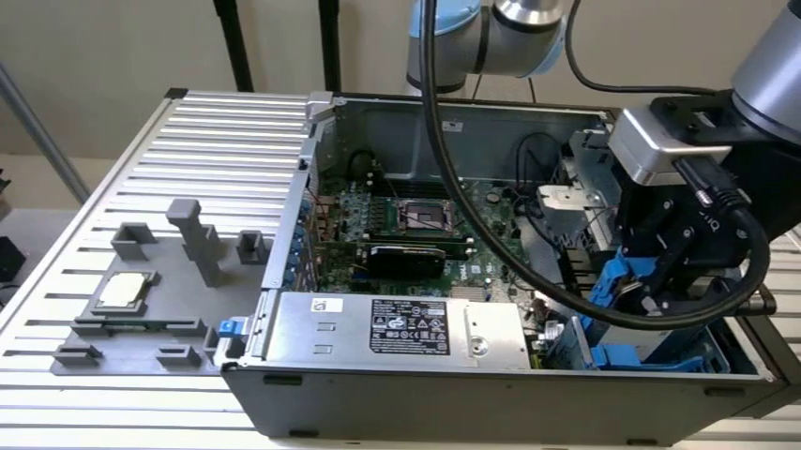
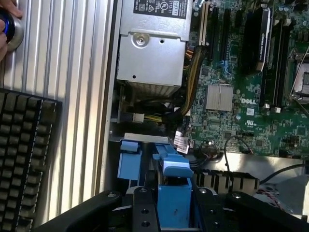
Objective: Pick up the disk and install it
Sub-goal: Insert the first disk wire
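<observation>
Gripper [image 2: 174,192] clamped on disk [image 2: 174,208] by blue carrier. Disk stands on edge, long axis pointing away from gripper into bay [image 2: 129,162], touching or just short.

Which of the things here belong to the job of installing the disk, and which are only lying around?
Job: disk in its blue frame; gripper, shut on it; open computer case.
Lying about: small silver chip on the grey tray; keyboard.
</observation>
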Controlling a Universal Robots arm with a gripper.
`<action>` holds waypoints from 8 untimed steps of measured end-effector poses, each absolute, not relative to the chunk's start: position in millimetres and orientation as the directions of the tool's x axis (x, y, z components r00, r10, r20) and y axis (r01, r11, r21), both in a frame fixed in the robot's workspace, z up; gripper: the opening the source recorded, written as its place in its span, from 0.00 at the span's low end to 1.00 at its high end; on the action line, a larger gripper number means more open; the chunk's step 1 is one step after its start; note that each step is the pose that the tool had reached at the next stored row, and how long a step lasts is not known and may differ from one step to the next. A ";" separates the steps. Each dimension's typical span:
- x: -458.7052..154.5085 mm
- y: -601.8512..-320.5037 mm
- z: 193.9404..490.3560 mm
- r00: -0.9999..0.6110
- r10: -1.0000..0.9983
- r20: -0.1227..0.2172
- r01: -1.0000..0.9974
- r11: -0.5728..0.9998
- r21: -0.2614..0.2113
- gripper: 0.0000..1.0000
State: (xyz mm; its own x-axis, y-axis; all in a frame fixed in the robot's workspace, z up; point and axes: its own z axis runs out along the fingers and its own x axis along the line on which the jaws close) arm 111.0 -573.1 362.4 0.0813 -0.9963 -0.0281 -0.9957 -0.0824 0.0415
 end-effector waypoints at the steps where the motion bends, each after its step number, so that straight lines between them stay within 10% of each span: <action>1: 111.0 -573.2 360.6 0.083 -0.996 -0.028 -0.996 -0.085 0.041 0.00; 8: 111.2 -574.3 347.8 0.099 -0.995 -0.030 -0.994 -0.101 0.043 0.00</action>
